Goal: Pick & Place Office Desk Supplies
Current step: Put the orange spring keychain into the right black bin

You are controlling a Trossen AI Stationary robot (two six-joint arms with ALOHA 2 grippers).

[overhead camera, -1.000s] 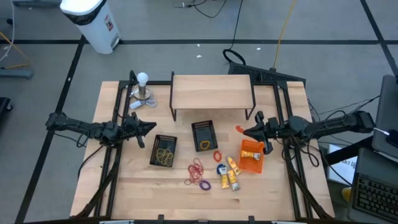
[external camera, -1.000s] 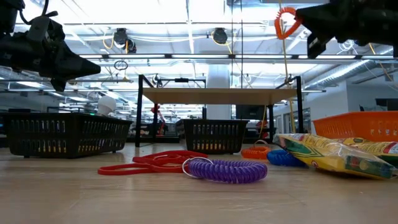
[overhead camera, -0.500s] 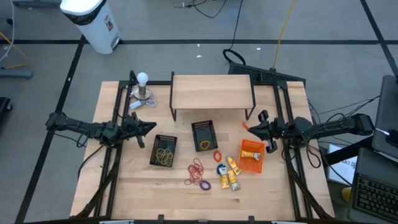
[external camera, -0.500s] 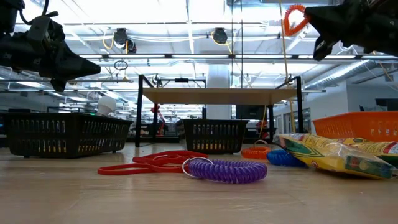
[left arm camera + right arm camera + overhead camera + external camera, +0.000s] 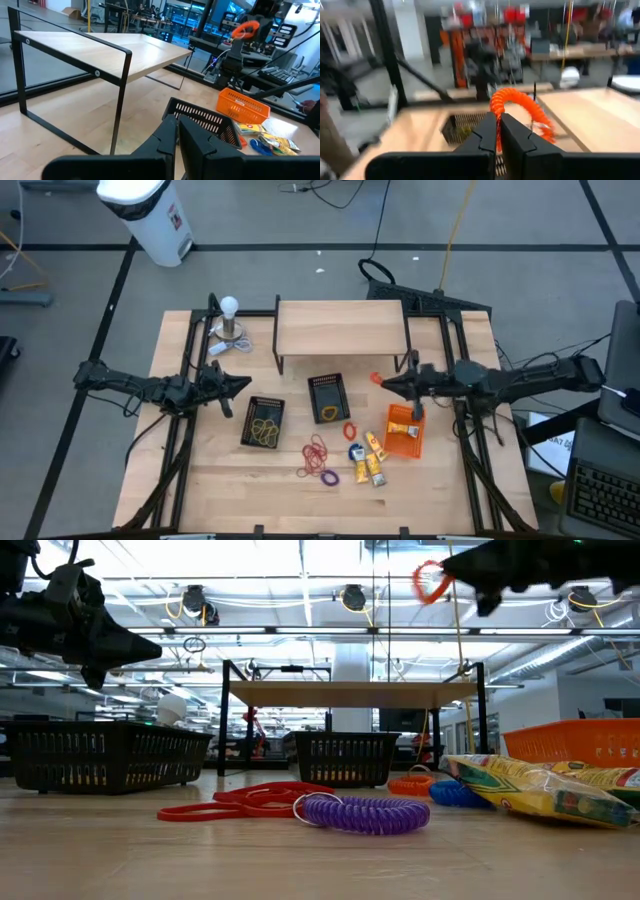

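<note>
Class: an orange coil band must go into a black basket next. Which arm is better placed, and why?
Likely the right: its end effector already holds the orange coil aloft beside the middle basket. The left end effector is shut and empty.

Bare table point(image 5: 200, 470) fills the lower left of the high view, open for passage. The centre is crowded: wooden shelf point(image 5: 340, 328), two black baskets point(image 5: 264, 421) point(image 5: 328, 397), orange basket point(image 5: 404, 430), and loose bands and packets point(image 5: 340, 455) between them

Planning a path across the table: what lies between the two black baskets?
Only bare wood between the left black basket and the middle black basket, in the high view; the table shows through the gap.
</note>
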